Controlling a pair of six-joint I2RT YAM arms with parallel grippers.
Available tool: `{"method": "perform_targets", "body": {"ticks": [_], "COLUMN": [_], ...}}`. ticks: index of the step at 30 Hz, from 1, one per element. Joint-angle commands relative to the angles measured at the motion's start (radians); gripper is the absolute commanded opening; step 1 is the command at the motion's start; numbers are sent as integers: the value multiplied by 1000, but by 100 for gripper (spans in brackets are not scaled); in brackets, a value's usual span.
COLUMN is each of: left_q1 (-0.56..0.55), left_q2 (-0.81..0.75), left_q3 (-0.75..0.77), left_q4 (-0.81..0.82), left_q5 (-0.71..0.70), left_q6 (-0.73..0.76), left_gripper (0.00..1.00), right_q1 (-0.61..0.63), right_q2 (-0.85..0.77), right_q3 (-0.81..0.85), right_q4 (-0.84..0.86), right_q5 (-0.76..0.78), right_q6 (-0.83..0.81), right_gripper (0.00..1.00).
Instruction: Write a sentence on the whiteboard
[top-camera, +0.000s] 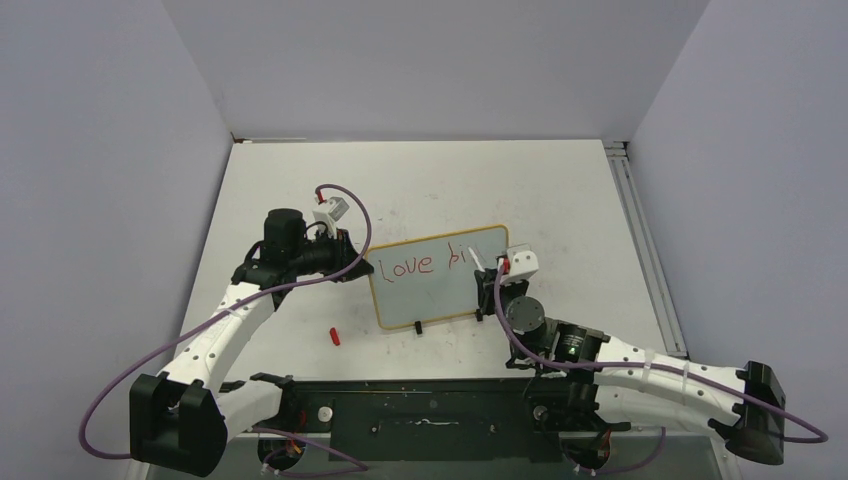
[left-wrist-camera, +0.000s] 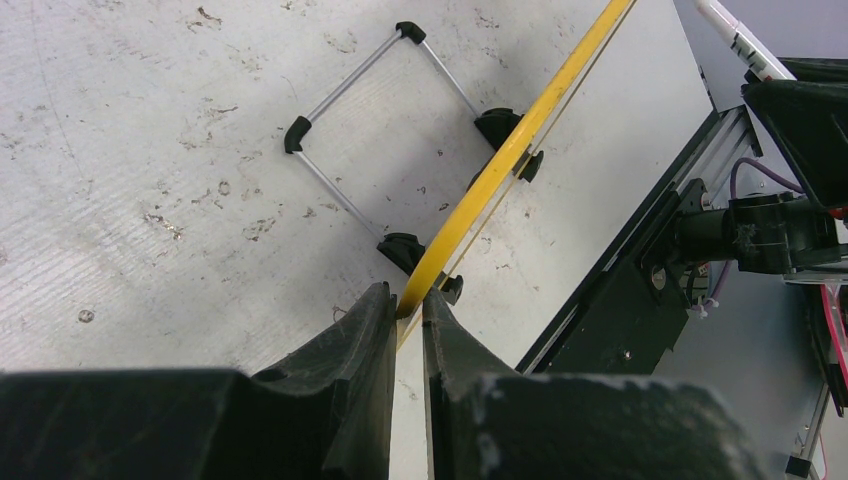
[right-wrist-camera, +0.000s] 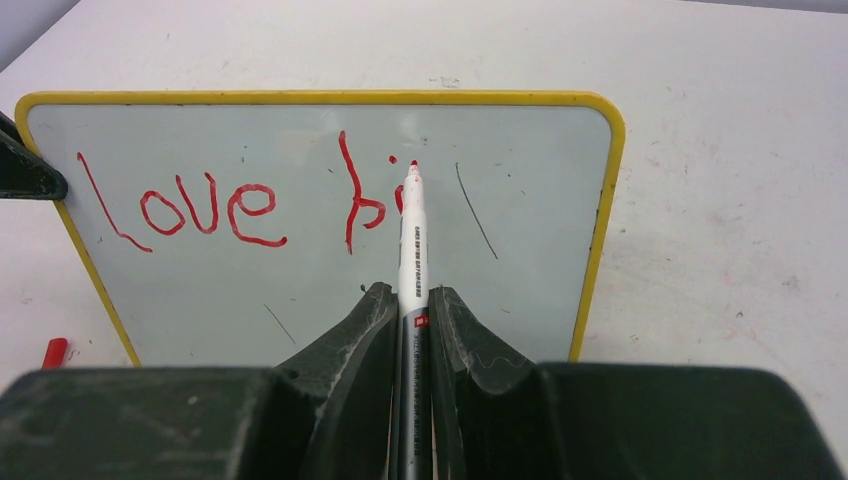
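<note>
Whiteboard (top-camera: 435, 280): we find it propped up on its long lower edge near the middle of the table (top-camera: 560, 190), written face turned towards the arm bases. The frame is yellow with rounded corners.
Support: a thin wire stand (left-wrist-camera: 370, 120) with black corner pieces lies on the table behind the board. It meets the board's lower edge at two black feet.
Left gripper (left-wrist-camera: 410, 300): we record the fingers pressed together on the upper left edge of the frame, pinching it.
Right gripper (right-wrist-camera: 410, 295): we record the fingers clamped around the marker (right-wrist-camera: 412, 230), which points straight out from the wrist at the board face.
Marker tip: red, at the board surface just right of the last red stroke. We cannot confirm contact.
Sentence (right-wrist-camera: 200, 205): the red handwriting reads "love bi", in one line across the upper half of the board.
Other marks: we note a thin dark stroke (right-wrist-camera: 477, 210) to the right of the marker tip.
Loose item: a red cap (top-camera: 335, 336) lies on the table near the board's lower left corner, apart from it.
</note>
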Motion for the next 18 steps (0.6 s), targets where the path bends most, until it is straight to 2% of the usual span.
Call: {"method": "perform_targets", "body": {"ticks": [1, 18], "left_q1": [1, 0], "left_q2": [-20, -19], "left_q3": [24, 22], "left_q4": [4, 4], "left_q5": [-7, -8], "left_q6": [3, 3], "left_gripper": [10, 10], "right_q1": [5, -14], "right_q2": [-31, 27], "right_q3": [-4, -16], "right_q4": [-45, 12], "right_q5": [12, -4], "right_q6": [45, 23], "right_gripper": [5, 5]}}
